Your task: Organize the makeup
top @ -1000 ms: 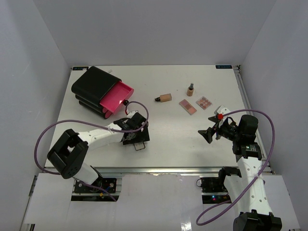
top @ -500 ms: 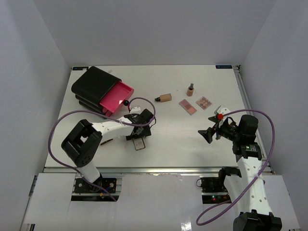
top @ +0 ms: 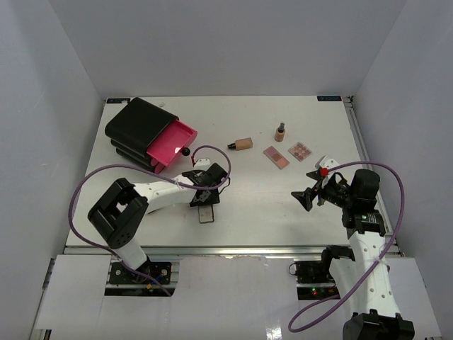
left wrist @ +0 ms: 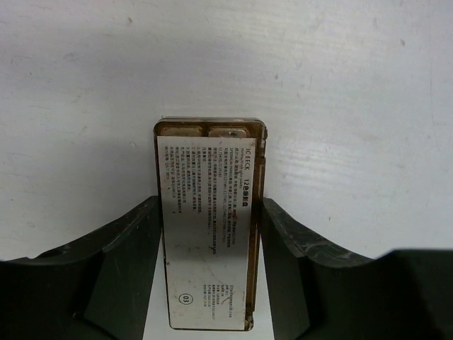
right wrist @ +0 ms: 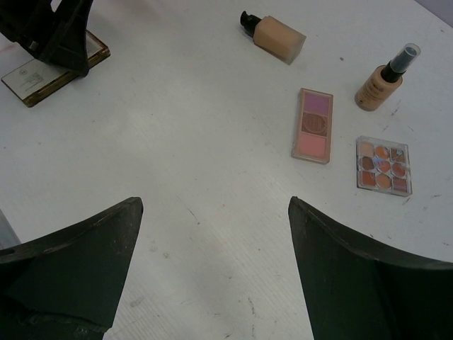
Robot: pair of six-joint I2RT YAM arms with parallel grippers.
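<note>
A dark-framed rectangular palette (left wrist: 209, 227) lies label side up on the table near the front (top: 206, 215). My left gripper (top: 204, 205) is down over it, and its fingertips (left wrist: 152, 212) press the palette's two long sides. My right gripper (top: 306, 198) hovers open and empty at the right. A beige black-capped foundation tube (top: 243, 144), a tiny tan bottle (top: 280, 132), a pink palette (top: 276, 156) and a multi-shade palette (top: 300, 151) lie at the back right. The right wrist view shows them too: tube (right wrist: 277, 35), bottle (right wrist: 382, 81), pink palette (right wrist: 313, 125), multi-shade palette (right wrist: 383, 164). No lipsticks are in view.
A large black case (top: 138, 127) stands at the back left with its pink drawer (top: 172, 145) pulled open toward the middle. Grey walls close in the table on three sides. The left arm's purple cable loops above the table near the drawer.
</note>
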